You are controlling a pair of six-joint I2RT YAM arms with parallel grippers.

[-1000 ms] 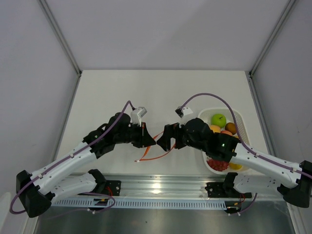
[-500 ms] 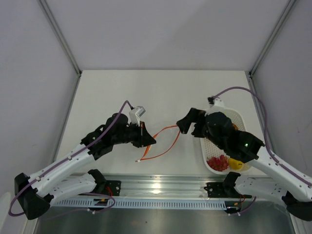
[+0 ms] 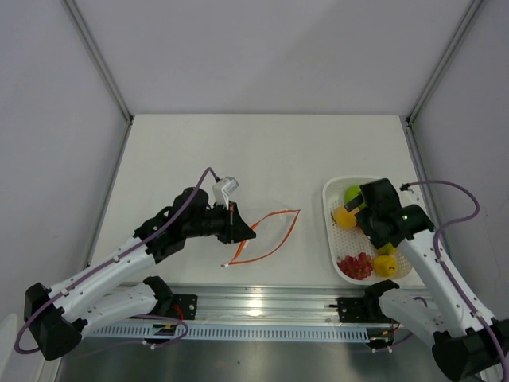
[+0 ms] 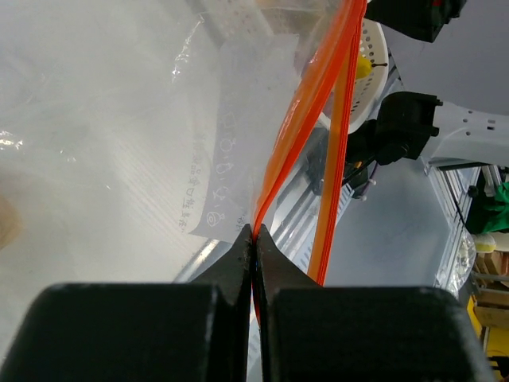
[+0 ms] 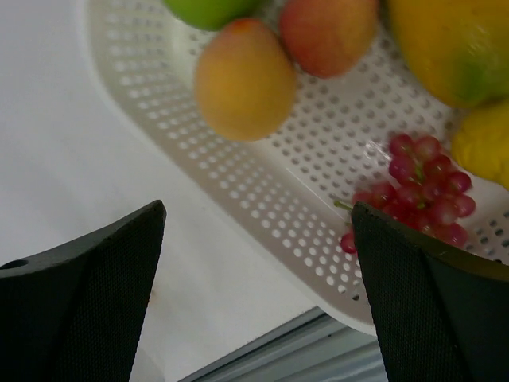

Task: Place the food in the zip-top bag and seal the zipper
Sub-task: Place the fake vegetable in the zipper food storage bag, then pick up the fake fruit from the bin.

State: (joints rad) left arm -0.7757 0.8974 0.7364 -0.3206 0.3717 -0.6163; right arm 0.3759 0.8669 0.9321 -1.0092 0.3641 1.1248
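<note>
Left gripper [image 4: 253,239] pinches the zipper [image 4: 306,119] partway along one side of the bag [image 3: 266,231], mouth agape on the table [image 3: 199,151]. The hold is thin, so the film may slip and the mouth collapse. Right gripper [image 5: 254,263] wide and empty above the tray [image 5: 262,207]; food [image 5: 242,79] lies just ahead of its fingers, well apart from the bag.
</note>
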